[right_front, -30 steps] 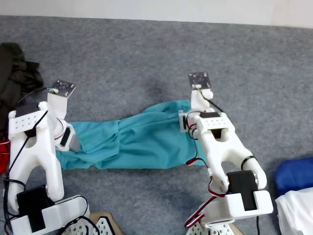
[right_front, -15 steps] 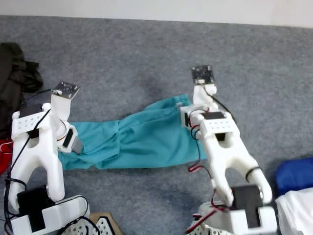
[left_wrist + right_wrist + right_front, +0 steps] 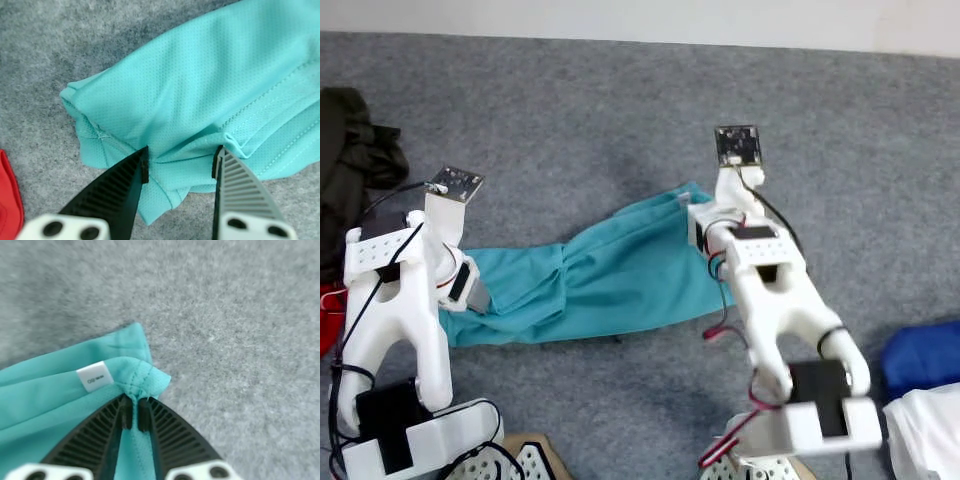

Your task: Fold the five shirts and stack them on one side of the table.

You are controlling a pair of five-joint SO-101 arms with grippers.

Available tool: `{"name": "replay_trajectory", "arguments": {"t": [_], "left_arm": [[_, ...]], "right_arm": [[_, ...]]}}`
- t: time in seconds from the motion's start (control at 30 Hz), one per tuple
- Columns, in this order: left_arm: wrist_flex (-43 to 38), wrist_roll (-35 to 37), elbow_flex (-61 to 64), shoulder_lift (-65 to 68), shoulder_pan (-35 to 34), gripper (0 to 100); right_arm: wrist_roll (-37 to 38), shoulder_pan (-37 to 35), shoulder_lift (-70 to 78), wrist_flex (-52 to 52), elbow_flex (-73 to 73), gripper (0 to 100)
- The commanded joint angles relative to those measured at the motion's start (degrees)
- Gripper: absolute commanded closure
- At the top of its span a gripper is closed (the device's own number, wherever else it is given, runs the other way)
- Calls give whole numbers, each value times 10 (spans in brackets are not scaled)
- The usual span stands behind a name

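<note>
**Holding one teal shirt at one end, fold not yet made**

- Item: teal mesh-knit shirt [image 3: 590, 285], bunched lengthwise across the middle of the grey felt-like table top [image 3: 570, 110], between the two arms.
- Right gripper [image 3: 131, 415]: fingers pressed together on a hemmed corner of the shirt, just beside its small white label [image 3: 94, 376].
- Left gripper [image 3: 181, 162]: jaws spread, tips either side of a crease at the shirt's opposite end, nothing clamped.
- Progress, as I judge it: this shirt is gathered but not squared, and I see no neat stack. Most of the job looks to be left.
- Edges: a heaped black garment [image 3: 355, 150] and a red cloth [image 3: 10, 200] on the left arm's side, a blue garment [image 3: 920, 355] and a white garment [image 3: 925, 430] on the right arm's side. Whether any is folded I cannot tell.
- Room: the widest stretch of grey surface lies beyond the shirt, away from the arm bases. Both sides are crowded, so a stacking spot would need care
</note>
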Motion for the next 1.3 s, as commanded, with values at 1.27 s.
{"name": "replay_trajectory", "arguments": {"t": [1.27], "left_arm": [[118,100,-190,-19,-8,768]], "right_arm": [[-4,1,-93,109,36,731]]}}
